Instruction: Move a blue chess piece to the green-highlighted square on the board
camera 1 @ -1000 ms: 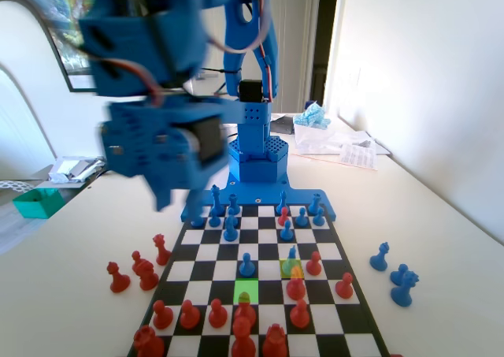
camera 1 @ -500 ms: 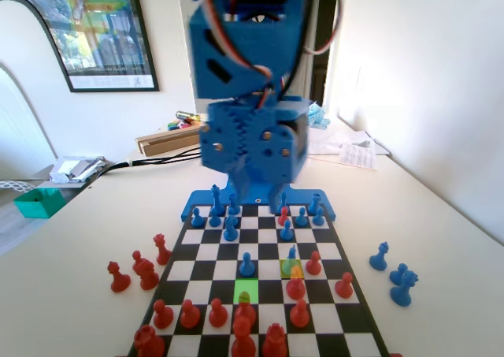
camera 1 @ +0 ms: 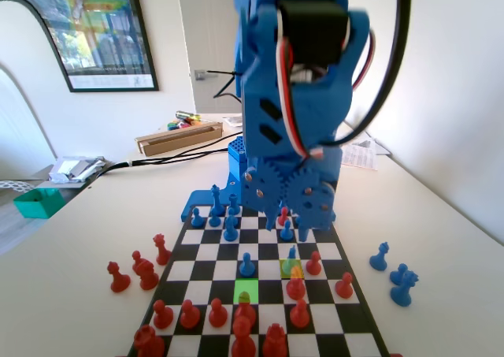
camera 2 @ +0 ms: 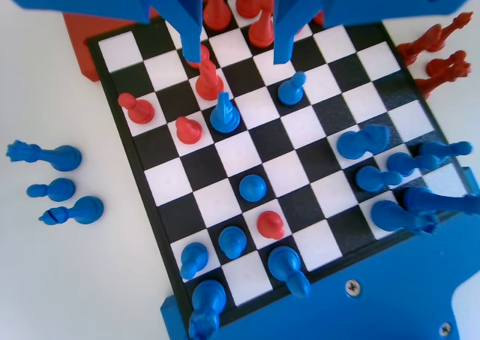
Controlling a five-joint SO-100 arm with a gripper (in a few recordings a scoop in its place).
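In the fixed view, the board (camera 1: 197, 251) lies on the table (camera 1: 71, 254). The blue chess piece (camera 1: 247, 264) stands near the middle of the board. The green-highlighted square (camera 1: 246, 289) is just in front of it, toward the near edge. The lime-tinted square (camera 1: 291, 268) lies to the right. Three pieces (camera 1: 394, 274) stand off the board's right edge. Four pieces (camera 1: 140, 266) stand off its left edge.

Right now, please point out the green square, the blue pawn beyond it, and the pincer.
green-highlighted square (camera 1: 246, 288), fixed view, tinted surface.
blue chess piece (camera 1: 247, 264), fixed view, its body.
pincer (camera 2: 238, 43), wrist view, between fingertips.
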